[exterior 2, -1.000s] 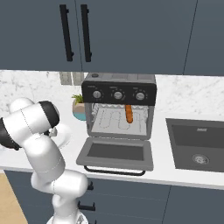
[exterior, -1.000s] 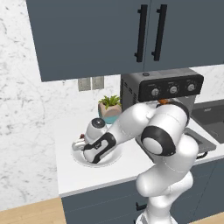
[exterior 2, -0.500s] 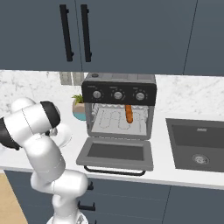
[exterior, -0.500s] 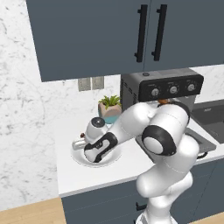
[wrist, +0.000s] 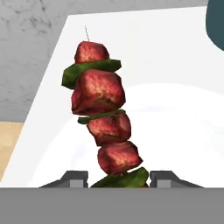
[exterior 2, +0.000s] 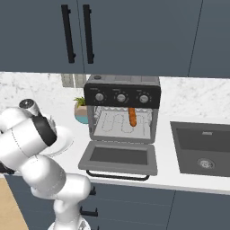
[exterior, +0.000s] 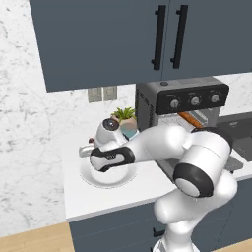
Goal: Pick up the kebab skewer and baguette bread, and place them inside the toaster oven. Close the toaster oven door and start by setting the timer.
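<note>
Kebab skewer (wrist: 101,120): lower centre of hand view, long axis running up-frame from the end effector (wrist: 119,178), apparently pinched at its lower end. Below: white plate (wrist: 175,131). Baguette bread (exterior 2: 132,117): inside toaster oven (exterior 2: 122,108).

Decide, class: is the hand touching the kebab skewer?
Touching. In the hand view, the hand has its fingertips closed on the kebab skewer at its lowest pieces.

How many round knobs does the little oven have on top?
3. All sit in a row on the toaster oven top panel: left knob, middle knob, right knob. None seem hidden.
</note>
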Available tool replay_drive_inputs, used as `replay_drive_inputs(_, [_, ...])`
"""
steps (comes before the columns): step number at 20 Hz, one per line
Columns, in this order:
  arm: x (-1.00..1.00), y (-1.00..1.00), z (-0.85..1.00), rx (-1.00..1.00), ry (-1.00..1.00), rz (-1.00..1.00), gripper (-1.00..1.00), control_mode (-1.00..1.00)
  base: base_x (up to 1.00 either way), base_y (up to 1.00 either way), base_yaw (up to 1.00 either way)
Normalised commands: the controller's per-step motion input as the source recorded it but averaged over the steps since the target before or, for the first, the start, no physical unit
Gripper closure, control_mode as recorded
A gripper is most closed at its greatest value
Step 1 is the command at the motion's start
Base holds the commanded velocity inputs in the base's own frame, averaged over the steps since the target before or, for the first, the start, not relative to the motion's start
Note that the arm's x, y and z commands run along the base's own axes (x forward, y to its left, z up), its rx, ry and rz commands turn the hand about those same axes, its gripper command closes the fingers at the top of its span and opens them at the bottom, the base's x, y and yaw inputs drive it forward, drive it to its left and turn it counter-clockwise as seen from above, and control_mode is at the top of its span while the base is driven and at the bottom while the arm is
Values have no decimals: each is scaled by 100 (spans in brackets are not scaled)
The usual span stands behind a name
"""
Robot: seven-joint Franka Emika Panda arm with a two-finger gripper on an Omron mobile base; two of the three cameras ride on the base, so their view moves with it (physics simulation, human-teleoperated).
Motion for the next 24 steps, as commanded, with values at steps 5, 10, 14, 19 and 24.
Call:
replay_drive_inputs(5, [-29, -3, 82, 0, 0, -1, 100, -100, 0, 0, 0])
replay_drive_inputs(10, [-43, -24, 71, 0, 0, 0, 100, -100, 0, 0, 0])
replay_drive_inputs(14, [-49, -52, 64, 0, 0, 0, 100, -100, 0, 0, 0])
replay_drive_inputs(19, [-66, -62, 54, 0, 0, 0, 100, -100, 0, 0, 0])
replay_drive_inputs(24, [-70, -67, 43, 0, 0, 0, 100, -100, 0, 0, 0])
